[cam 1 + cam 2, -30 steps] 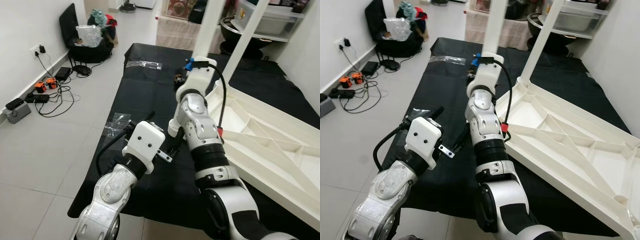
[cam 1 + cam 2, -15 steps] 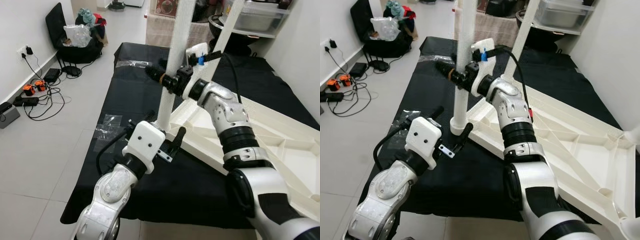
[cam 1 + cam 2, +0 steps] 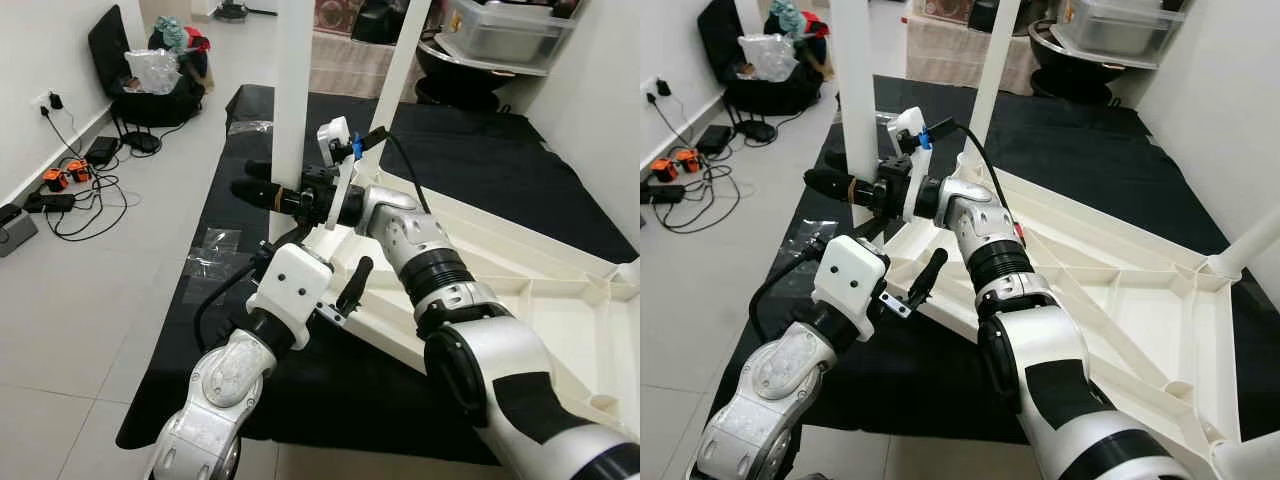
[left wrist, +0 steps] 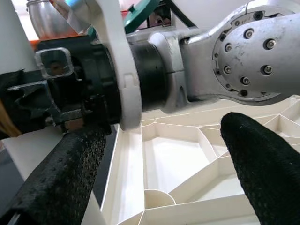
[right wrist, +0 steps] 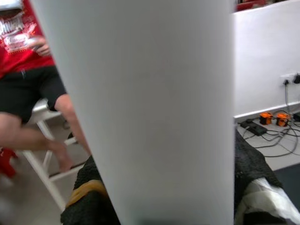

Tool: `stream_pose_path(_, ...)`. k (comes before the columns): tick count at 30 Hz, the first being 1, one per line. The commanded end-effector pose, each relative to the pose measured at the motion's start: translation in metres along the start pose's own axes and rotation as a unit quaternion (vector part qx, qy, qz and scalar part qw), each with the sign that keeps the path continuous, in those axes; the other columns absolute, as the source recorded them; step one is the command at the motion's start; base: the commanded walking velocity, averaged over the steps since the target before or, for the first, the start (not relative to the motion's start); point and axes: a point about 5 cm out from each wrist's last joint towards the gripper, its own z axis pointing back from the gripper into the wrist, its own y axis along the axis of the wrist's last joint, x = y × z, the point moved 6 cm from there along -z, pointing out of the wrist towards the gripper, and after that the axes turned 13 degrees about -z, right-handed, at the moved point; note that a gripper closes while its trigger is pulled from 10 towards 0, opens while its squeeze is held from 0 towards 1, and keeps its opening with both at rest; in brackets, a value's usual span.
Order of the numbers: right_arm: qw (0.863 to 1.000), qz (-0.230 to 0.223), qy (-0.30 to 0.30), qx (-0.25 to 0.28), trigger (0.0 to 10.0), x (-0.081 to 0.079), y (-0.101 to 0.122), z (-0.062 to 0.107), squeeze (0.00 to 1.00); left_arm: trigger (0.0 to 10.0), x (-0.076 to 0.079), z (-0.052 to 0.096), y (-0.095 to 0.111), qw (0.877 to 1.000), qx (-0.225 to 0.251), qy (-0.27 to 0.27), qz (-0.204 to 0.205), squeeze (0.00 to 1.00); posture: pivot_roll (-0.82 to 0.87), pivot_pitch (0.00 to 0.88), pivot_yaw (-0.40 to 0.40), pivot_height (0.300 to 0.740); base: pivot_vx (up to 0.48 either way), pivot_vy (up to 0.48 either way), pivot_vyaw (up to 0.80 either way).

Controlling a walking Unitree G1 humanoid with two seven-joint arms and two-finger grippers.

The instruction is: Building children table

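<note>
Leg now gripped by right hand (image 3: 262, 192).
White cylindrical plastic table leg (image 3: 293, 90) is pinched upright on upturned white tabletop (image 3: 520, 280); left hand (image 3: 330, 275) is spread, idle.

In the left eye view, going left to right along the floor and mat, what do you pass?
Orange plugs among black cables → clear tape on the black mat → upright white table leg → upturned white plastic tabletop.

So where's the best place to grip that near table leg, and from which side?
Low on the round shaft of the leg, just above where it meets the upturned tabletop. It stands upright, so come in level from the side, fingers straddling it. The right gripper sits there that way; in its wrist view a finger shows either side.
</note>
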Motion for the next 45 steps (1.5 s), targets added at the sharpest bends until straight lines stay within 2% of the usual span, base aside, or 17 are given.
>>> stream_pose_path(1, 1.000, -0.007, -0.015, 0.008, 0.0, 0.003, 0.000, -0.004, 0.00, 10.0, 0.001, 0.000, 0.006, 1.000, 0.008, 0.003, 0.004, 0.00, 0.11, 0.069, -0.153, 0.740, 0.000, 0.000, 0.00)
stream_pose_path(10, 0.964, 0.023, -0.245, 0.098, 0.0, 0.054, 0.030, 0.021, 0.00, 10.0, 0.001, 0.000, 0.004, 1.000, 0.007, 0.002, 0.005, 0.00, 0.09, 0.061, -0.141, 0.740, 0.000, 0.000, 0.00)
stream_pose_path(12, 0.883, 0.017, -0.449, 0.137, 0.0, 0.090, 0.037, 0.057, 0.00, 10.0, 0.001, -0.001, 0.004, 1.000, 0.009, 0.001, 0.005, 0.00, 0.09, 0.059, -0.137, 0.740, 0.000, 0.000, 0.00)
stream_pose_path(13, 0.883, 0.017, -0.449, 0.137, 0.0, 0.090, 0.037, 0.057, 0.00, 10.0, 0.001, -0.001, 0.004, 1.000, 0.009, 0.001, 0.005, 0.00, 0.09, 0.059, -0.137, 0.740, 0.000, 0.000, 0.00)
stream_pose_path(14, 0.834, 0.006, -0.531, 0.150, 0.0, 0.101, 0.035, 0.078, 0.00, 10.0, 0.001, -0.001, 0.004, 1.000, 0.009, 0.001, 0.005, 0.00, 0.09, 0.060, -0.137, 0.740, 0.000, 0.000, 0.00)
stream_pose_path(17, 0.792, 0.008, -0.593, 0.148, 0.0, 0.108, 0.030, 0.096, 0.00, 10.0, 0.001, -0.001, 0.004, 1.000, 0.009, 0.001, 0.005, 0.00, 0.09, 0.060, -0.137, 0.740, 0.000, 0.000, 0.00)
stream_pose_path(18, 0.748, 0.012, -0.643, 0.162, 0.0, 0.108, 0.028, 0.112, 0.00, 10.0, 0.001, -0.001, 0.004, 1.000, 0.009, 0.000, 0.005, 0.00, 0.08, 0.058, -0.134, 0.740, 0.000, 0.000, 0.00)
stream_pose_path(23, 0.700, 0.006, -0.682, 0.210, 0.0, 0.090, 0.031, 0.109, 0.00, 10.0, 0.001, -0.001, 0.003, 1.000, 0.008, 0.000, 0.005, 0.00, 0.09, 0.058, -0.134, 0.740, 0.000, 0.000, 0.00)
stream_pose_path(26, 0.713, -0.003, -0.668, 0.214, 0.0, 0.083, 0.031, 0.092, 0.00, 10.0, 0.001, 0.000, 0.003, 1.000, 0.008, 0.000, 0.004, 0.00, 0.09, 0.058, -0.134, 0.740, 0.000, 0.000, 0.00)
stream_pose_path(27, 0.732, -0.012, -0.647, 0.214, 10.0, 0.080, 0.032, 0.078, 0.00, 10.0, 0.001, 0.000, 0.003, 1.000, 0.008, 0.000, 0.004, 0.00, 0.08, 0.058, -0.135, 0.740, 0.000, 0.000, 0.00)
stream_pose_path(28, 0.753, -0.012, -0.620, 0.219, 10.0, 0.077, 0.035, 0.066, 1.00, 10.0, 0.001, -0.001, 0.003, 1.000, 0.007, 0.000, 0.004, 0.00, 0.08, 0.058, -0.132, 0.740, 0.000, 0.000, 0.00)
stream_pose_path(34, 0.765, 0.003, -0.599, 0.237, 10.0, 0.070, 0.050, 0.054, 1.00, 10.0, 0.001, -0.001, 0.003, 1.000, 0.008, 0.000, 0.005, 0.00, 0.08, 0.058, -0.133, 0.740, 0.000, 0.000, 0.00)
stream_pose_path(35, 0.769, 0.020, -0.594, 0.236, 10.0, 0.069, 0.057, 0.055, 0.00, 10.0, 0.001, -0.001, 0.003, 1.000, 0.008, 0.001, 0.005, 0.00, 0.08, 0.058, -0.134, 0.740, 0.000, 0.000, 0.00)
stream_pose_path(38, 0.789, 0.033, -0.569, 0.230, 10.0, 0.068, 0.063, 0.050, 0.00, 10.0, 0.001, -0.001, 0.003, 1.000, 0.007, 0.001, 0.004, 0.00, 0.09, 0.057, -0.135, 0.740, 0.000, 0.000, 0.00)
stream_pose_path(39, 0.803, 0.040, -0.551, 0.224, 10.0, 0.068, 0.066, 0.046, 0.00, 10.0, 0.001, -0.001, 0.003, 1.000, 0.007, 0.001, 0.004, 0.00, 0.09, 0.057, -0.135, 0.740, 0.000, 0.000, 0.00)
stream_pose_path(43, 0.954, 0.063, -0.289, 0.056, 10.0, 0.053, 0.035, 0.025, 0.00, 10.0, 0.001, 0.000, 0.003, 1.000, 0.008, 0.001, 0.005, 0.00, 0.08, 0.048, -0.136, 0.740, 0.000, 0.000, 0.00)
stream_pose_path(45, 0.970, 0.067, -0.231, 0.024, 10.0, 0.047, 0.025, 0.028, 0.00, 10.0, 0.002, 0.000, 0.003, 1.000, 0.009, 0.000, 0.006, 0.00, 0.09, 0.044, -0.139, 0.740, 0.000, 0.000, 0.00)
